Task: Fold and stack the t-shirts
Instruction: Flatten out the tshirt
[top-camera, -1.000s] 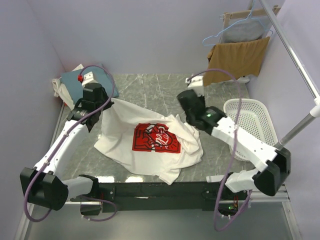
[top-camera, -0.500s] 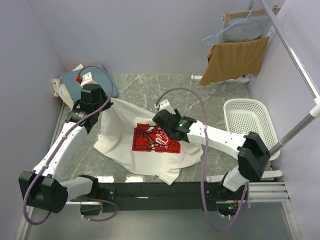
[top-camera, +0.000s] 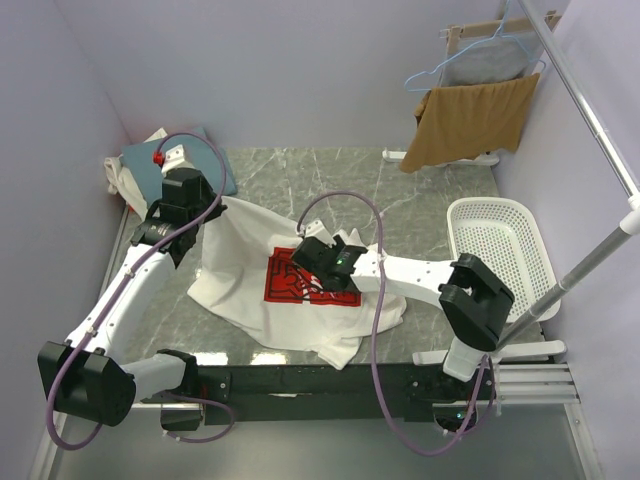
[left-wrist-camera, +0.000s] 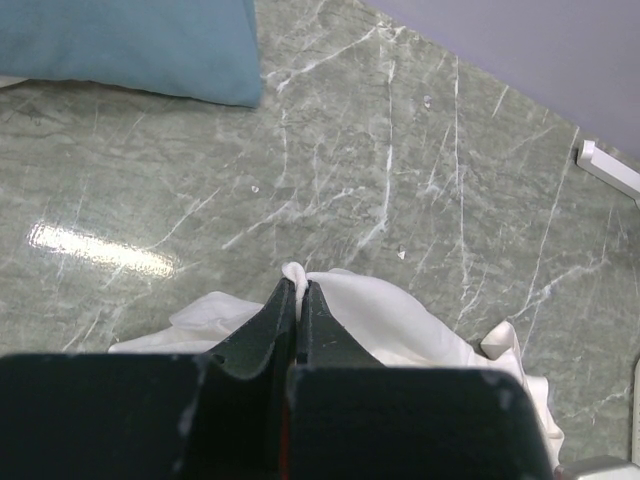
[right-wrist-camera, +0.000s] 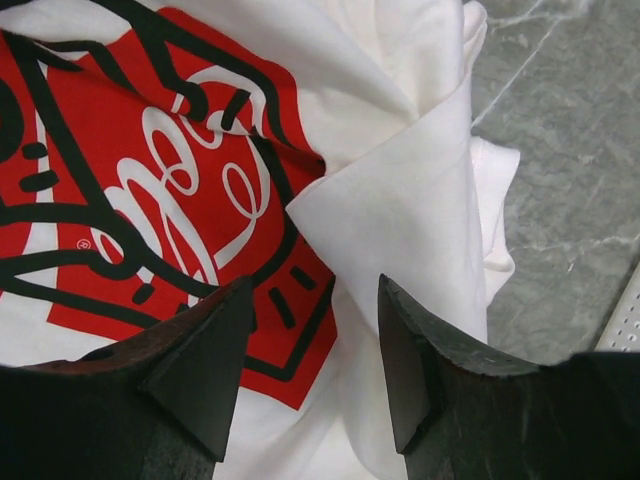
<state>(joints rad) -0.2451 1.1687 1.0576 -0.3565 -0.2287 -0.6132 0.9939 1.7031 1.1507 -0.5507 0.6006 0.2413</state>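
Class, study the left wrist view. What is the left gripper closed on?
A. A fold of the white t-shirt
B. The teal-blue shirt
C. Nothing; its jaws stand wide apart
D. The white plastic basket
A: the left gripper pinches a raised fold of the white t-shirt between shut jaws, while the teal-blue shirt lies apart at the top of that view.

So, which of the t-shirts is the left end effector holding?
The white t-shirt with the red print: the shut left end effector pinches its edge. The teal-blue t-shirt lies apart at the far left corner.
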